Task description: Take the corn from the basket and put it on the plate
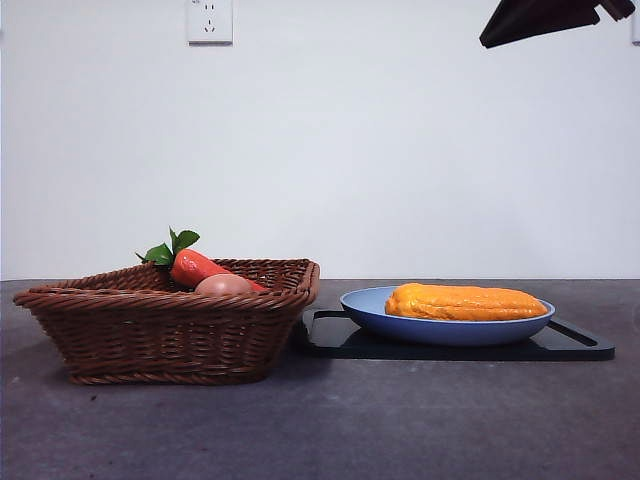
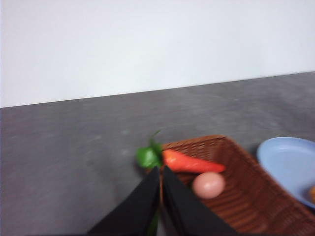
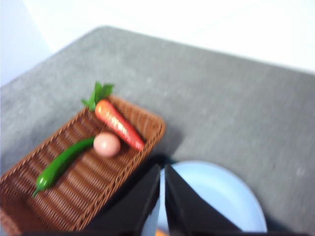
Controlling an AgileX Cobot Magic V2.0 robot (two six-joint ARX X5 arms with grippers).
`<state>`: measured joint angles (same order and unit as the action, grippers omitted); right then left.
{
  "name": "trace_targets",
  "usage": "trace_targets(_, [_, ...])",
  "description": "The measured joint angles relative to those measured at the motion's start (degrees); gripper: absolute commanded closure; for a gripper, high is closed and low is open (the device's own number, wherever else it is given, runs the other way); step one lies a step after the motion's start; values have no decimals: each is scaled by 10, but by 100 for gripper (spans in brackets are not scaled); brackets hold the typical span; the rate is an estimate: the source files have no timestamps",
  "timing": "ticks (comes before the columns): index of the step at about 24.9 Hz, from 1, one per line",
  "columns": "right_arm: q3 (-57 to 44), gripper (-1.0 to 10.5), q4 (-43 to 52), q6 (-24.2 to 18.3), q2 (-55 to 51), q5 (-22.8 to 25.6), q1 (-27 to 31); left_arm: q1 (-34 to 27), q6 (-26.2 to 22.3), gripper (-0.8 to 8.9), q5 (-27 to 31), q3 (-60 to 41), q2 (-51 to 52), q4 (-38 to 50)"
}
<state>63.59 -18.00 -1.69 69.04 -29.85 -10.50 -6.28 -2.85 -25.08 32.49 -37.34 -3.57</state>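
On plate (image 1: 446,329), right of basket (image 1: 165,335): corn (image 1: 465,302), lying lengthwise; plate on black tray (image 1: 575,345). Basket holds carrot (image 1: 195,268), egg (image 1: 223,285), green pepper (image 3: 59,166). Left gripper (image 2: 161,173) and right gripper (image 3: 162,173): raised, clenched, empty.

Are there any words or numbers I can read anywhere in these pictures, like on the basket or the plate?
None. The basket, blue plate, corn, carrot, egg and black tray carry no writing. The wall socket shows only slots, plus a tiny mark at its top edge too small to read.
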Motion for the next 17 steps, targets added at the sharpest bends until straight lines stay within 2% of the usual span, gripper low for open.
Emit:
trace_targets(6, [0, 944, 38, 0, 0, 0, 0, -10, 6, 806, 74, -129, 143, 0])
trace_targets(17, [0, 944, 69, 0, 0, 0, 0, -10, 7, 806, 87, -268, 301, -9])
